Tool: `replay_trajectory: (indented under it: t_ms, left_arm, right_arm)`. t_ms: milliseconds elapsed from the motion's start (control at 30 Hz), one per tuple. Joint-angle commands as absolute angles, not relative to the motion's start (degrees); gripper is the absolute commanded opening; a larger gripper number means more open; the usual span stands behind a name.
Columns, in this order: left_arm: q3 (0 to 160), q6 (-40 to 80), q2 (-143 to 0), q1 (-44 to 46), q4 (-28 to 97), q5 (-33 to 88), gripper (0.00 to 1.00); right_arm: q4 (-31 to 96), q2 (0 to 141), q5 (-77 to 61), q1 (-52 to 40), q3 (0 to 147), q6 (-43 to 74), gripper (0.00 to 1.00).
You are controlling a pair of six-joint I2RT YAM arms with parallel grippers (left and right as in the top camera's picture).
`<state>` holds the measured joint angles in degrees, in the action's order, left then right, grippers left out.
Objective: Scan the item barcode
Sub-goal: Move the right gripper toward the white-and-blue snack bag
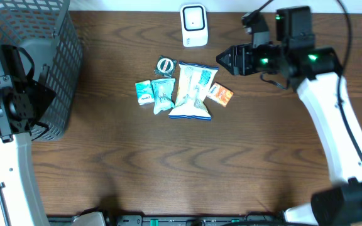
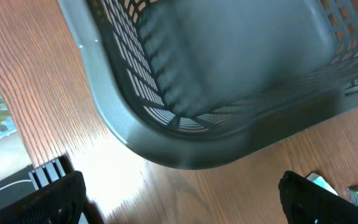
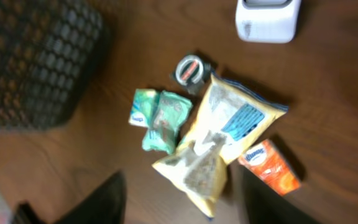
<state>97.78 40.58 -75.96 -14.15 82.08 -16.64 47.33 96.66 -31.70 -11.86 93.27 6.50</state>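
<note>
A cluster of small items lies mid-table: a yellow-white snack bag [image 1: 192, 91] [image 3: 229, 137], an orange packet [image 1: 220, 94] [image 3: 271, 167], teal packets [image 1: 156, 94] [image 3: 160, 118] and a round roll [image 1: 166, 65] [image 3: 188, 68]. The white barcode scanner [image 1: 194, 25] [image 3: 267, 18] stands at the table's far edge. My right gripper [image 1: 224, 59] [image 3: 182, 205] hovers above the table just right of the cluster, its dark fingers apart with nothing between them; the view is blurred. My left gripper [image 2: 179, 205] is wide open and empty over bare wood beside the basket.
A dark grey mesh basket [image 1: 43, 69] [image 2: 229, 81] [image 3: 36, 62] fills the table's far left corner, close to the left arm. Bare wood stretches across the front half of the table.
</note>
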Motion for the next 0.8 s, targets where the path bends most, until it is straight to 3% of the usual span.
replay_trajectory:
  t_ms: [0, 67, 100, 767]
  left_arm:
    - [97.7, 41.2, -75.5, -14.5, 82.2, -17.2, 0.98]
    - [97.7, 41.2, -75.6, -14.5, 82.2, -17.2, 0.98]
    - [97.7, 41.2, -75.5, -14.5, 82.2, -17.2, 0.98]
    - [97.7, 41.2, -75.5, -14.5, 82.2, -17.2, 0.98]
  right_arm:
    - [46.8, 103.4, -33.7, -12.8, 94.7, 11.0, 0.31]
    - [46.7, 107.4, -33.8, -13.0, 94.7, 12.6, 0.05]
    - [46.8, 109.2, -33.8, -13.0, 94.7, 13.2, 0.01]
    - [43.9, 128.4, -33.0, -13.3, 94.7, 13.3, 0.01]
